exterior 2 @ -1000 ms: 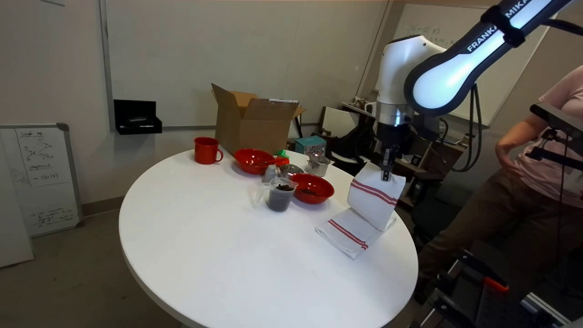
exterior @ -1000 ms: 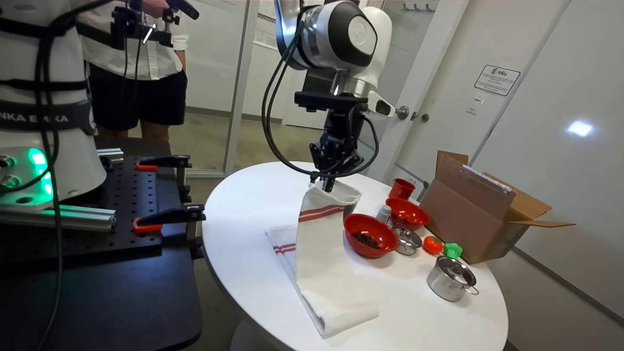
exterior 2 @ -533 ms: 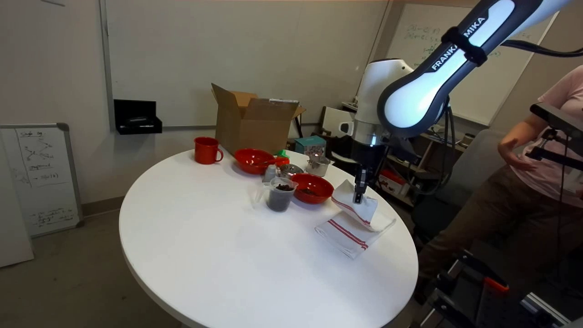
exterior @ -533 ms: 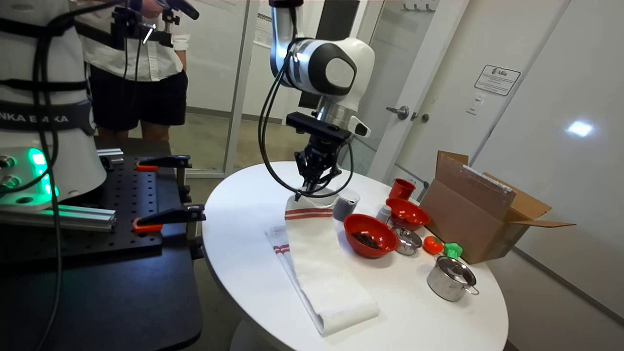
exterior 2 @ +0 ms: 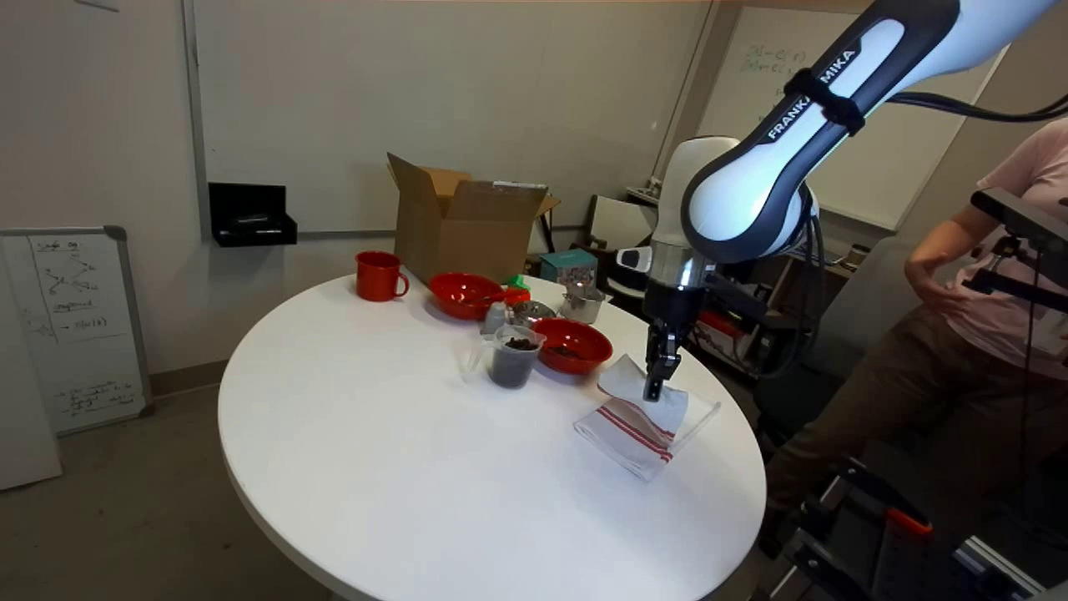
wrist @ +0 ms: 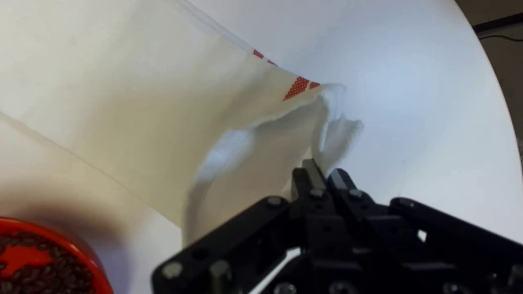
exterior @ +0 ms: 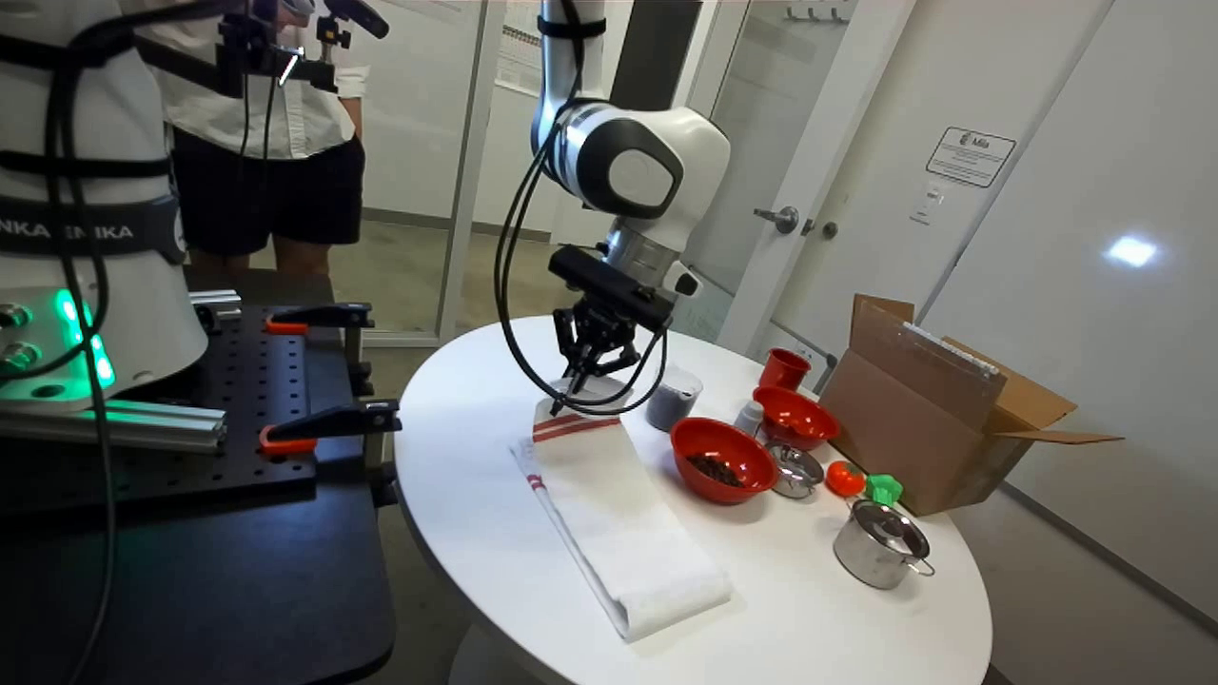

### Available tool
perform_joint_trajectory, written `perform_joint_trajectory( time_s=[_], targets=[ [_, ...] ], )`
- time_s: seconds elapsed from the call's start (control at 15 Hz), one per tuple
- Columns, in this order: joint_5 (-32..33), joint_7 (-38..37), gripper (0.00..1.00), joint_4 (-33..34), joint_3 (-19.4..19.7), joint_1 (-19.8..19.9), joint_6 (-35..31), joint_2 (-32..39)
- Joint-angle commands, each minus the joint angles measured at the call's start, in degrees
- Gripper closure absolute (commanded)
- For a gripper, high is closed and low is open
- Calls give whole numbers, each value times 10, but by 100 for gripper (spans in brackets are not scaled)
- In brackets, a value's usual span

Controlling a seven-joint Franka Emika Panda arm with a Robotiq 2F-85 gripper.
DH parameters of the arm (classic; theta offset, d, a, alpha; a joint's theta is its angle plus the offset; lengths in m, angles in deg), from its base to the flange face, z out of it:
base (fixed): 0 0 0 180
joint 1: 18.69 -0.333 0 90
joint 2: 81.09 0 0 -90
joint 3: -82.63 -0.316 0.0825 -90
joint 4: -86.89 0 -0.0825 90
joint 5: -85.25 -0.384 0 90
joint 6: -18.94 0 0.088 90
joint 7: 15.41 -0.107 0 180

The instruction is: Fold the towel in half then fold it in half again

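A robotics lab: beside the round table (exterior: 466, 409), a robot base (exterior: 143, 314) stands on a bench (exterior: 219, 590) with a perforated plate (exterior: 271, 381) and clamps (exterior: 333, 420); beyond the table hangs a large whiteboard (exterior 2: 450, 92), and apart from the table a smaller board (exterior 2: 88, 355) carries handwritten diagrams (exterior 2: 71, 274).

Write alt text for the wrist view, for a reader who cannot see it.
A black two-fingered gripper pinches the curled end of a white cloth towel with red stripes, over a white tabletop with a curved edge. At lower left, the frame cuts off a glossy red round bowl holding dark brown beans.
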Motion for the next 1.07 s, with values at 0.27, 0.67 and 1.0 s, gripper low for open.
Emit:
perform_joint_trajectory(
  time_s=[0.27, 0.67, 1.0],
  targets=[
    [-42, 77, 99, -16, -10, 30, 8, -6],
    [-55, 74, 99, -24, 3, 28, 27, -35],
    [-54, 62, 99, -22, 21, 14, 71, -63]
  ],
)
